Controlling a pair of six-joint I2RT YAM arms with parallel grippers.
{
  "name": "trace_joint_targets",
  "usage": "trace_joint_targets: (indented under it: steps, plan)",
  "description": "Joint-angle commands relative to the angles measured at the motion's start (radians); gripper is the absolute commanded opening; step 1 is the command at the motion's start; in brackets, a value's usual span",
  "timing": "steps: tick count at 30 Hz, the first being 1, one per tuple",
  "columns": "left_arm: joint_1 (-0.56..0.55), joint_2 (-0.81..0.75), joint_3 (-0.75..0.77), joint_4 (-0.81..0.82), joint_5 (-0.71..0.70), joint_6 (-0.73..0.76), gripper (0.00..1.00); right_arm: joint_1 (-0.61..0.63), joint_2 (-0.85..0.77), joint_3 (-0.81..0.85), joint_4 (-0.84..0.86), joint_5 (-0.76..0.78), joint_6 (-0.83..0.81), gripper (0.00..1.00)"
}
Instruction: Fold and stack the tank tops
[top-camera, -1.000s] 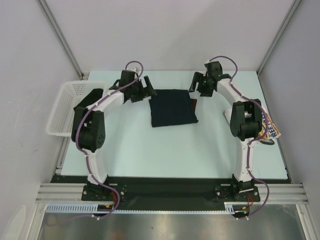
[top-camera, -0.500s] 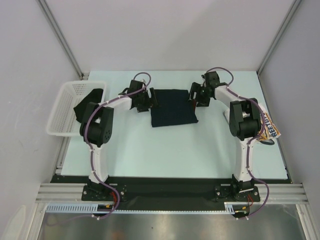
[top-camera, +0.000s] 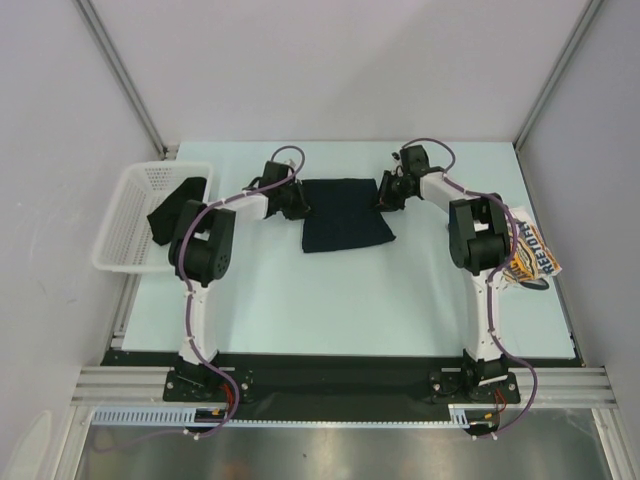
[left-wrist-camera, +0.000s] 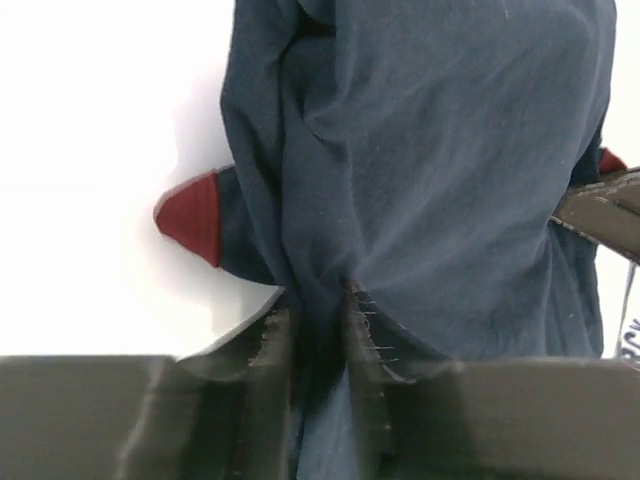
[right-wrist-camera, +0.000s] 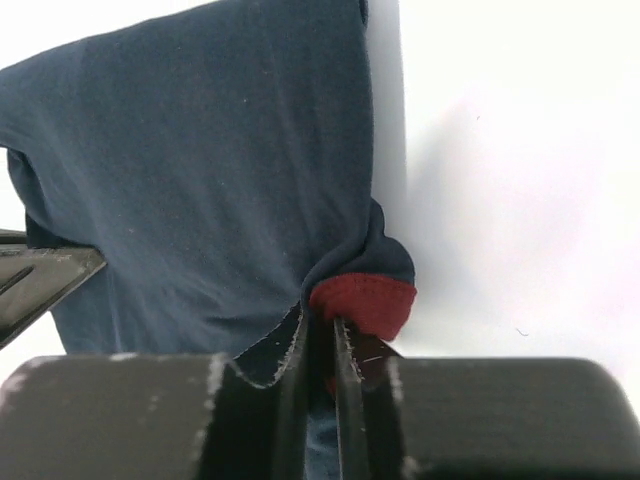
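The navy tank top (top-camera: 345, 212) lies folded in a rough square on the far middle of the table. My left gripper (top-camera: 297, 200) is low at its left edge, and the left wrist view shows that gripper (left-wrist-camera: 318, 320) shut on a pinch of navy cloth (left-wrist-camera: 430, 170), with dark-red trim (left-wrist-camera: 190, 215) poking out to the side. My right gripper (top-camera: 385, 192) is at the right edge. The right wrist view shows it (right-wrist-camera: 320, 335) shut on the cloth (right-wrist-camera: 200, 170) just under a bit of red trim (right-wrist-camera: 365, 300). The white tank top (top-camera: 532, 256) lies crumpled at the table's right edge, partly behind the right arm.
A white mesh basket (top-camera: 125, 215) hangs off the table's left side with a dark cloth (top-camera: 175, 205) in it. Grey walls and metal frame posts enclose the far and side edges. Both arm bases sit at the near edge.
Both grippers came down and inward to the navy top's left and right edges, and their jaws closed from wide open onto the cloth.
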Motion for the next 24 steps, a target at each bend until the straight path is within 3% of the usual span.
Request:
trace_joint_targets:
  steps: [1, 3, 11, 13, 14, 18, 24]
  plan:
    - [0.004, 0.021, 0.015, -0.029, -0.021, 0.032, 0.14, 0.022, 0.009, 0.03, 0.006, -0.014, -0.006, 0.14]
    - [0.018, -0.002, -0.018, -0.037, -0.041, 0.043, 0.0, 0.062, -0.017, -0.006, 0.008, -0.002, -0.021, 0.1]
    - [0.119, -0.148, -0.308, 0.109, 0.045, 0.049, 0.0, 0.165, -0.141, -0.184, 0.071, 0.04, -0.012, 0.08]
    - [0.142, -0.2, -0.394, 0.144, 0.063, 0.06, 0.0, 0.191, -0.176, -0.215, 0.077, 0.072, -0.015, 0.26]
    - [0.161, -0.217, -0.417, 0.155, 0.077, 0.071, 0.0, 0.194, -0.214, -0.252, 0.082, 0.089, -0.009, 0.48]
    - [0.171, -0.288, -0.503, 0.152, 0.072, 0.108, 0.02, 0.171, -0.322, -0.324, 0.089, 0.152, -0.03, 0.75]
    - [0.171, -0.335, -0.583, 0.233, 0.085, 0.079, 0.06, 0.07, -0.512, -0.407, -0.023, 0.329, -0.066, 0.8]
